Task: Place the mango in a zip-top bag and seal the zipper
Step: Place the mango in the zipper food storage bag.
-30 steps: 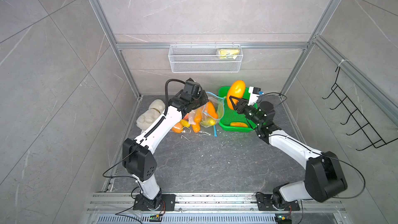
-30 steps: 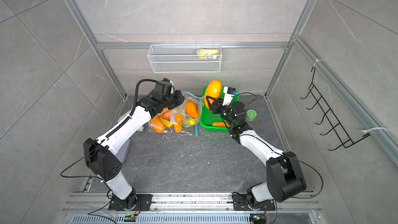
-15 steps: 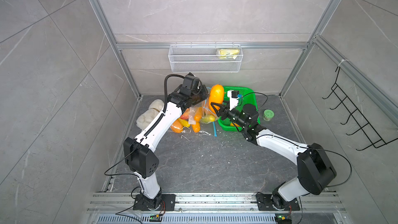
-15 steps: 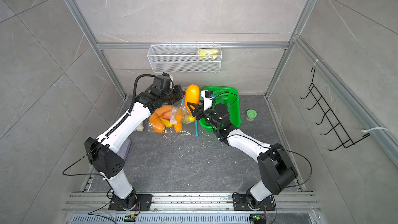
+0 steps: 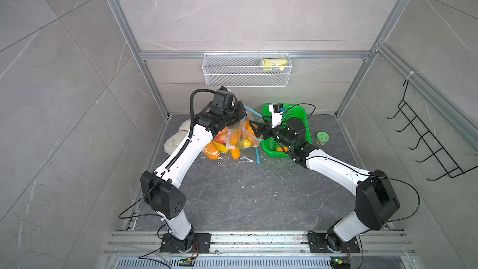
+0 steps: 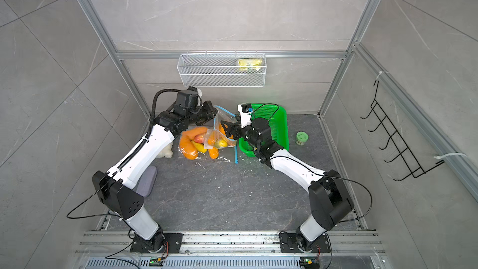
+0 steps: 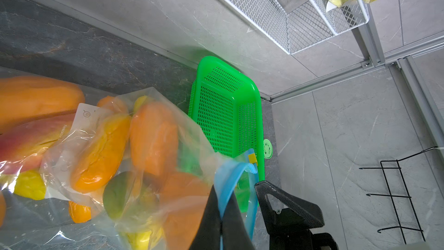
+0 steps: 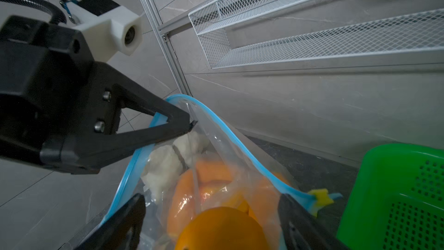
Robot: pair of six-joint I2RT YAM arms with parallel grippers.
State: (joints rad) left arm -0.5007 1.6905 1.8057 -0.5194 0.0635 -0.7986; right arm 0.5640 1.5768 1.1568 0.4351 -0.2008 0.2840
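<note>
Smooth, rounded orange mango lies within the blue rim of the clear zip-top bag, upper centre in both top views.

The left end effector is pinched tight on the blue zipper band, with the crinkled film lifted. The right end effector has its fingers spread wide either side of the mango, pads clear of it. Perforated green basket is just right of the bag, on the dark veined worktop.

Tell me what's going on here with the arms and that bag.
The left gripper is pinched on the zip-top bag's blue zipper rim, holding the mouth open. The right gripper is at that mouth, jaws wide apart, with the orange mango between them inside the opening, not gripped. The bag is not yet sealed.
</note>
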